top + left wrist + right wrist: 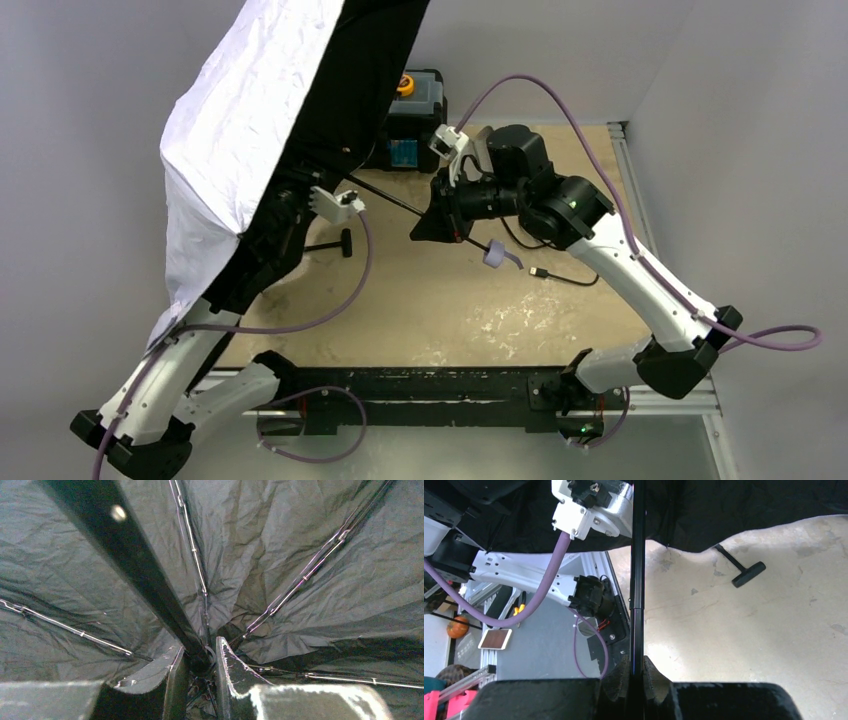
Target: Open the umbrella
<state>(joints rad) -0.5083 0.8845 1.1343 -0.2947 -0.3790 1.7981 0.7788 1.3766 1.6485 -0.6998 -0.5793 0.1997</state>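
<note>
The umbrella stands open, its silvery-white canopy at the upper left and its black lining facing the table. Its thin black shaft runs down-right to the small lavender handle. My right gripper is shut on the shaft just above the handle; the wrist view shows both pads pressed on the shaft at the gripper. My left gripper is under the canopy, jaws slightly open, pointing at the hub where the ribs meet. In the top view the canopy hides it.
A black toolbox with an orange knob stands behind the umbrella. A black T-handled tool lies on the tan table, also in the right wrist view. A small black cable lies near the right arm. Walls close in left and right.
</note>
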